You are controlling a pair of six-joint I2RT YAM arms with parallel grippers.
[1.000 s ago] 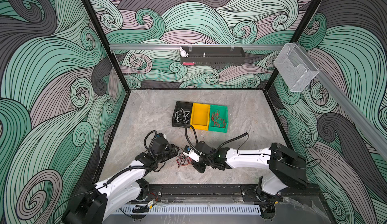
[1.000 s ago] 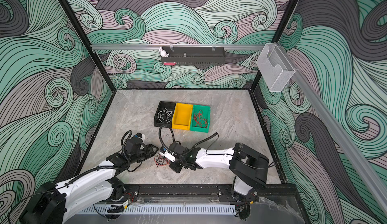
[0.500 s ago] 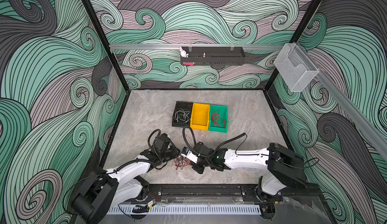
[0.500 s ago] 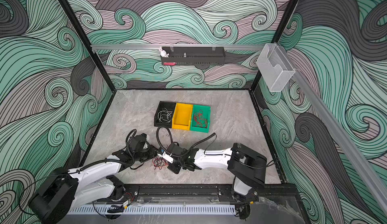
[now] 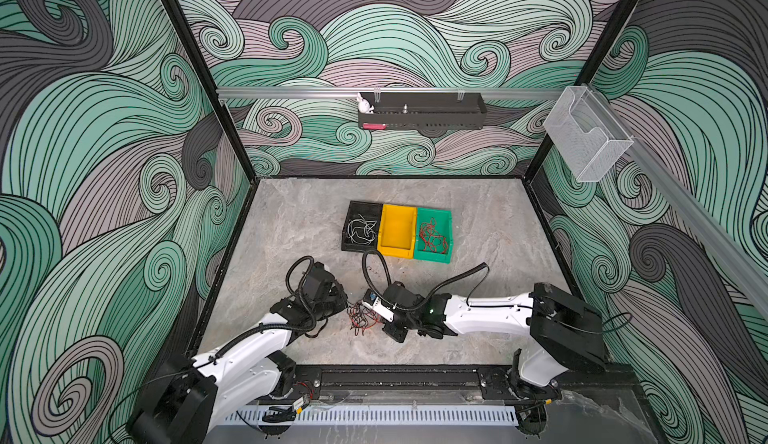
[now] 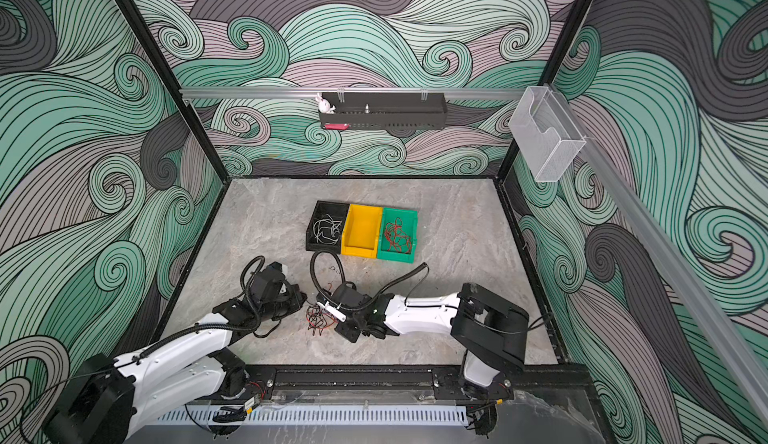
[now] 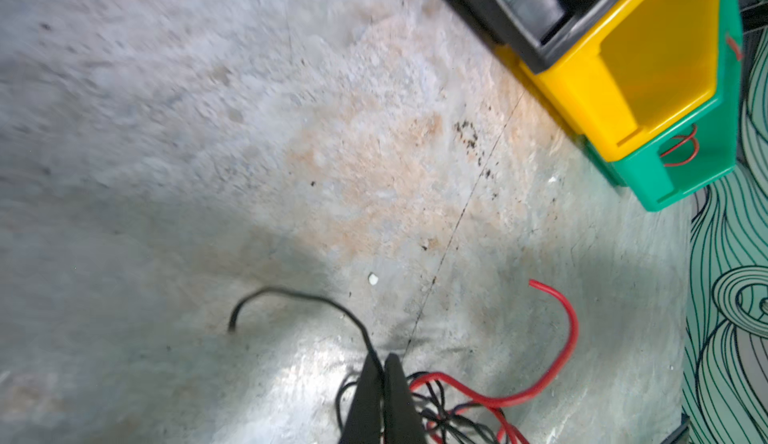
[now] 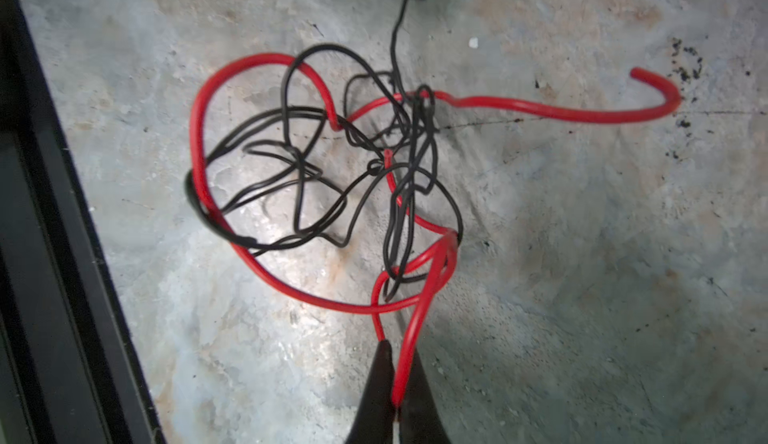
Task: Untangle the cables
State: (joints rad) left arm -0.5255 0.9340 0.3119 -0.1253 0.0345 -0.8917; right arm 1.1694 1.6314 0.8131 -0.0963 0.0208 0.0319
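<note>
The cables lie in a red-and-black tangle on the table, between the two grippers. The left gripper is clamped on a black cable at the tangle's edge; the right gripper pinches a red cable on the opposite side

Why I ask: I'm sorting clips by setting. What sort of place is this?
Probably a robot lab cell: patterned walls box in a table, two arms sit at its front edge, and coloured bins hold sorted cables.
</note>
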